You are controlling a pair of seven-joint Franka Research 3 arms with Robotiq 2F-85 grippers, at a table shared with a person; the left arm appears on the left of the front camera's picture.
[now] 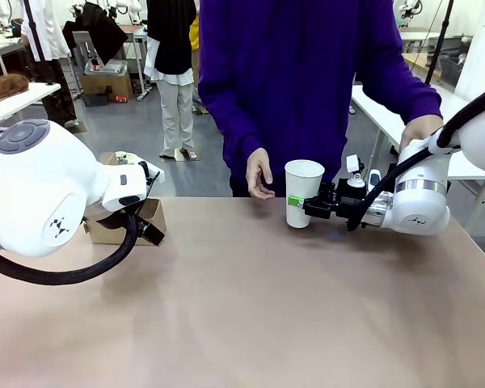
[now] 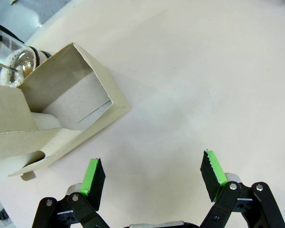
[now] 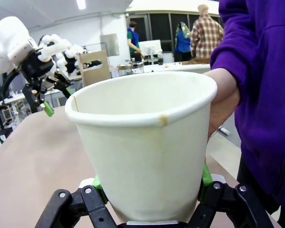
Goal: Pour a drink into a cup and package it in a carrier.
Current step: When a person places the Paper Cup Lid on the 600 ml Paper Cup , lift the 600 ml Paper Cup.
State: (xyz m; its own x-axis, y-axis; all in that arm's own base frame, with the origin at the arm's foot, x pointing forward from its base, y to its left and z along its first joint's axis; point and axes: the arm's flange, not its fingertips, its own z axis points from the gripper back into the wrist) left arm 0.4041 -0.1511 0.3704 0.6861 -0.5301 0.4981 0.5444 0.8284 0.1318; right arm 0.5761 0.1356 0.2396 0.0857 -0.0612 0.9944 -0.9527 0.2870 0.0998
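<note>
My right gripper is shut on the lower part of the white paper cup and holds it upright just above the table's far edge. In the right wrist view the cup sits between the green pads, and the person's hand is right behind its rim. My left gripper hangs open over bare table, beside the brown cardboard carrier. The carrier stands at the far left, partly behind my left arm. The drink is out of view.
A clear glass pitcher stands behind the carrier. The person in a purple top stands at the far side, one open hand left of the cup. The tan table stretches bare between the arms.
</note>
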